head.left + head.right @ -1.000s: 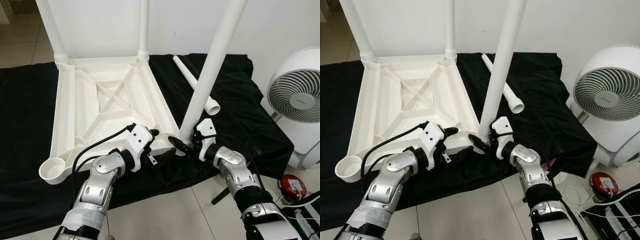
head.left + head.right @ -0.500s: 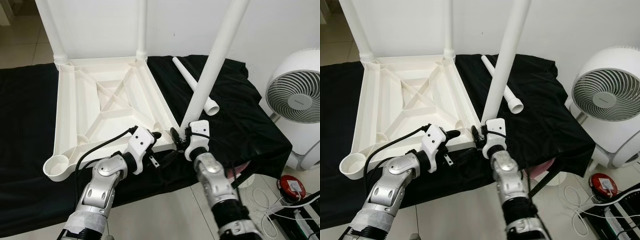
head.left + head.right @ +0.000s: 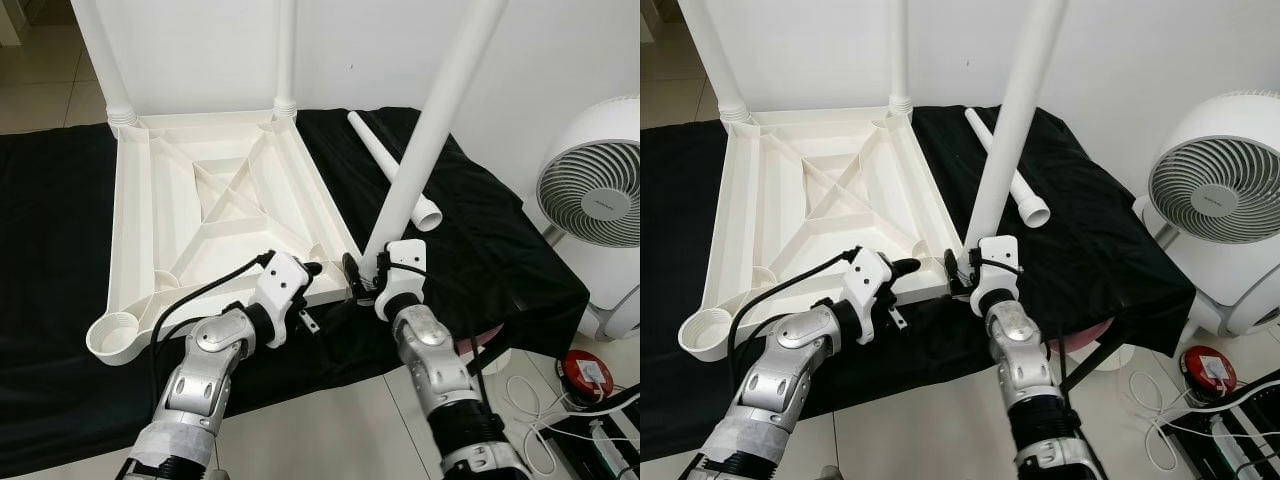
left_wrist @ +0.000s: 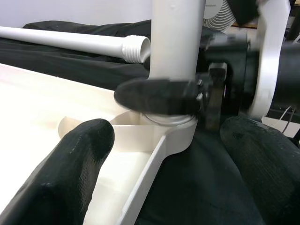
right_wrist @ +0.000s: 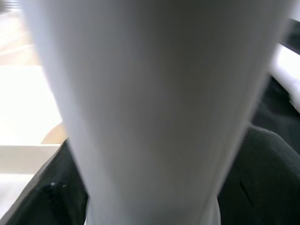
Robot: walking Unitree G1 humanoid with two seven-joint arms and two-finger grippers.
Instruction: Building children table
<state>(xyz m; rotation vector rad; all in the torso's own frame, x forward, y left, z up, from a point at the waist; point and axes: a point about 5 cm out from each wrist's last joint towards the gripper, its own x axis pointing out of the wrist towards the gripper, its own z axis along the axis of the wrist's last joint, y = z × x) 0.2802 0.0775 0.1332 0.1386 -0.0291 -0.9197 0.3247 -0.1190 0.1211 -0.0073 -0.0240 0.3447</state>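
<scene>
**Leg at near right socket**

Black cloth (image 3: 480,230) covers the surface carrying the upturned white tabletop (image 3: 215,215). Its near right corner socket (image 4: 161,124) holds a leg (image 3: 425,150), tilted, gripped at its base by the right end effector (image 3: 362,281). Left end effector (image 4: 164,154) sits open astride that corner. Two legs stand in the far corners; a spare leg (image 3: 390,165) lies on the cloth. Fan (image 3: 595,195) stands right.

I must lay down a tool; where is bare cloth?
Bare black cloth lies between the loose leg and the fan, and left of the tabletop. Crowded at the near corner, around both grippers.
</scene>
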